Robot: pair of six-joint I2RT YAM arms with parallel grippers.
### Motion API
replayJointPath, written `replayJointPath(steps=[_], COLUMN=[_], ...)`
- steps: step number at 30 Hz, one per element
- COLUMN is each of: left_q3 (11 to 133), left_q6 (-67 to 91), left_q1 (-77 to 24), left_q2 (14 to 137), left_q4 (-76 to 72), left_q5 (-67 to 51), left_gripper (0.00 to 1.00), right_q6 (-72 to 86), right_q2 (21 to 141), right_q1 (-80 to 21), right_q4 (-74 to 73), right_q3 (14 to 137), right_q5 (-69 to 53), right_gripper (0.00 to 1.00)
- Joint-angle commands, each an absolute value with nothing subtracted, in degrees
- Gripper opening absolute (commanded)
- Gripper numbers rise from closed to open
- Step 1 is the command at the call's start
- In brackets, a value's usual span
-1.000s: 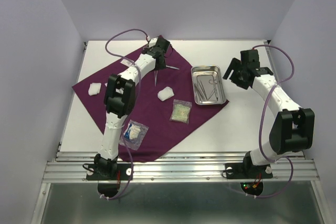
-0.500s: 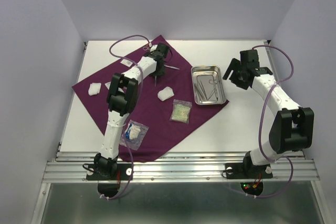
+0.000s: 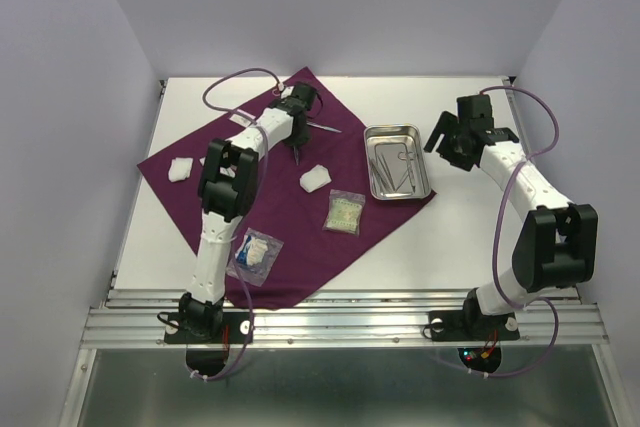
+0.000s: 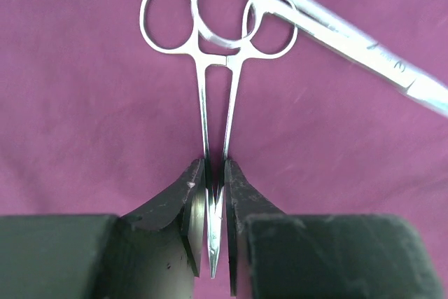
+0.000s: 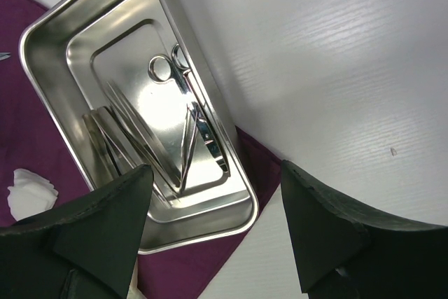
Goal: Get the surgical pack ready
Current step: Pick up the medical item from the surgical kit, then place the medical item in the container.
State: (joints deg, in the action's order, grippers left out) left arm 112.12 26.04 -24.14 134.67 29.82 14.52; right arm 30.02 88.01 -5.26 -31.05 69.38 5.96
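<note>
- Left wrist view: pinches slim scissors (image 4: 213, 103) in the left gripper (image 4: 215, 173), with dark fingers (image 4: 183, 204) pressed against both shanks just above the blades.
- Shows bright polished steel, two round finger rings at the far end, and closed blades tapering to a thin point between the pads.
- Cannot tell whether flat on the dark-purple cloth (image 4: 84, 117) or raised just off it.
- Meets a second pair of scissors (image 4: 350, 40) at the rings: heavier, running off to the right and slightly down, with one of its rings overlapping the slim pair's.
- Top external: puts that grip on the far half of the cloth, left of the steel tray (image 3: 392, 129) and well apart from it.
- Finds the cloth spread as a diamond on the white table (image 3: 480, 237), with the tray on its right corner.
- Counts two white gauze pads on the cloth, one (image 3: 181, 169) near the left corner and one (image 3: 316, 179) near the middle.
- Counts two clear packets too, one (image 3: 346, 212) just below the middle pad and one (image 3: 255, 252) beside the left arm's lower link.
- Right wrist: holds the right gripper (image 5: 215, 173) spread wide and empty, above the tray's near end.
- Looks down into a shiny rectangular tray with rounded corners and a stepped floor.
- Sees ring-handled scissors (image 5: 183, 92) and tweezers (image 5: 115, 134) lying lengthwise inside.
</note>
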Motion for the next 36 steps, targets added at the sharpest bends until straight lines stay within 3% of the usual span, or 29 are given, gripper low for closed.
replayJointPath(steps=[1, 11, 18, 28, 32, 36], left_q3=[108.64, 98.1, 90.27, 95.79, 100.54, 105.71], left_q6=[26.1, 26.98, 27.95, 30.32, 31.37, 32.6], left_q1=[-23.55, -23.64, -25.13, -32.6, -35.77, -38.14], left_q2=[124.38, 114.97, 110.57, 107.84, 109.86, 112.41], left_q4=[31.11, 29.28, 27.95, 30.23, 31.46, 31.73], left_q5=[15.03, 11.43, 10.28, 9.76, 9.05, 7.3], left_gripper=[0.15, 0.12, 0.02, 0.0, 0.0, 0.0], right_q6=[30.41, 30.85, 30.76, 29.27, 29.44, 30.58], right_q2=[88.94, 89.21, 89.12, 91.67, 93.25, 95.88], right_q1=[-5.36, -5.36, -5.36, -5.36, -4.14, -3.6], right_q4=[-29.97, -29.36, -28.83, -28.48, -28.39, -28.39], right_q3=[72.07, 71.54, 70.75, 71.89, 72.77, 73.04], right_q5=[5.36, 4.75, 4.4, 12.03, 14.5, 15.47], right_gripper=[0.78, 0.78, 0.78, 0.79, 0.72, 0.52])
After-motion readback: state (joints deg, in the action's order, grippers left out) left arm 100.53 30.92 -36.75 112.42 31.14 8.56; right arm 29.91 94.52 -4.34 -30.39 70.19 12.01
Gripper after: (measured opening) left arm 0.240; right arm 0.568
